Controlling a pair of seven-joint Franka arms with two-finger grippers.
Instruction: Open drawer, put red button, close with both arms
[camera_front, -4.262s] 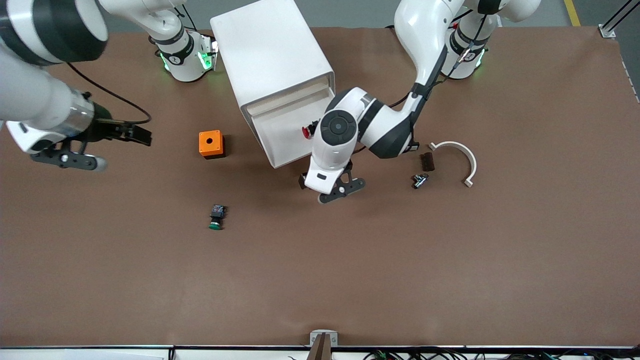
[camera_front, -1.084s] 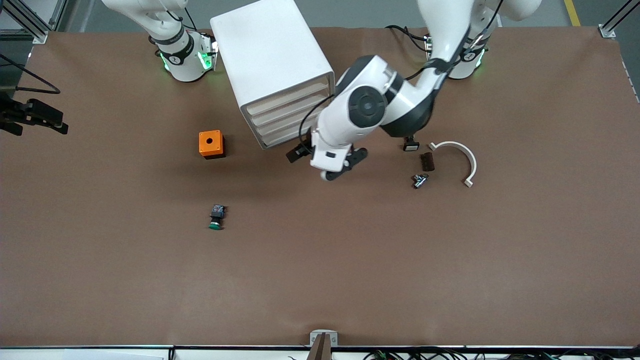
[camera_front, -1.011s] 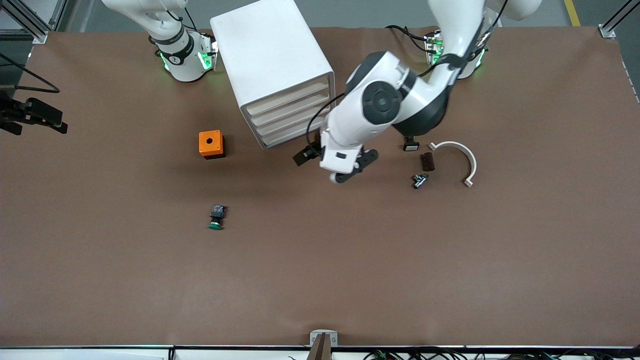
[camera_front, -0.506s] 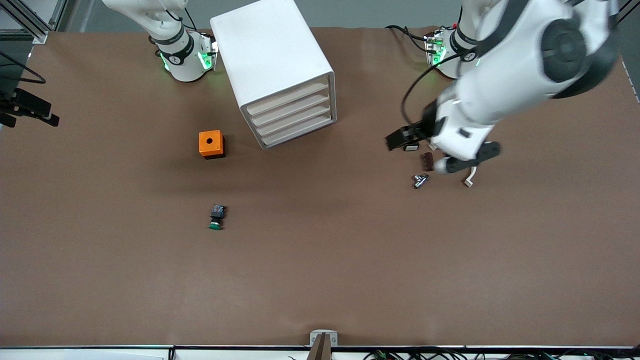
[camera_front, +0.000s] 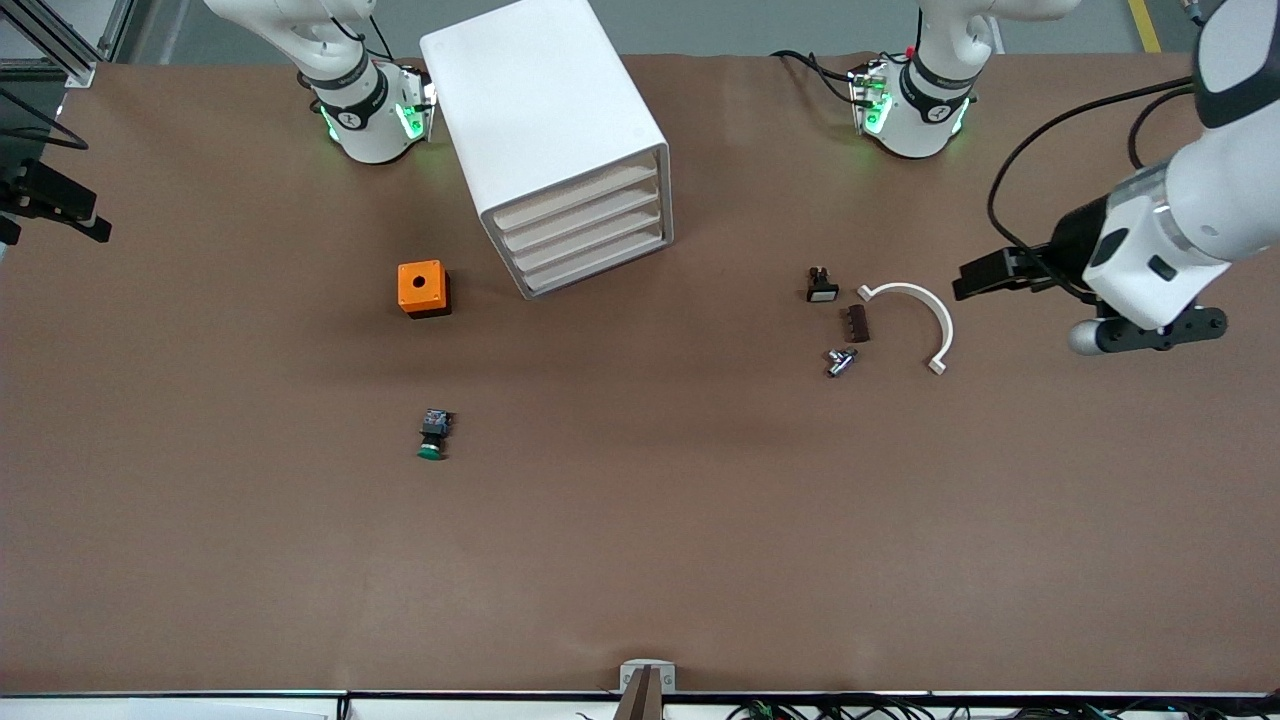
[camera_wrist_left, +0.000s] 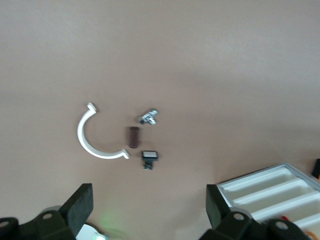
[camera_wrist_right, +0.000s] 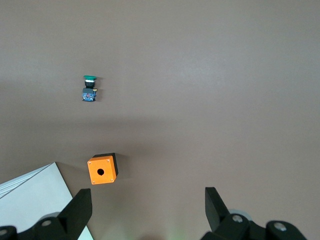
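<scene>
**Front view.** One table carries one white drawer cabinet with four drawer fronts, all pushed in. This view alone shows both arm bases and the whole cabinet. The left gripper hangs over bare table at the left arm's end. Of the right arm's hand only a dark part shows, at the edge over the right arm's end.

**Left wrist view.** The left gripper's fingers stand wide apart with nothing between them. Below and ahead of it lie four small parts, one of each:
- a white half-ring, the part nearest this gripper
- a brown strip
- a metal fitting
- a small black switch

A corner of the cabinet shows farther off.

**Right wrist view.** The right gripper is likewise wide and empty. Beneath it are one orange box with a hole in its top, just beside the cabinet's corner, and one green-capped switch farther out from the hand.

**Red button.** It cannot be made out for certain in any view, and neither gripper holds it.
</scene>
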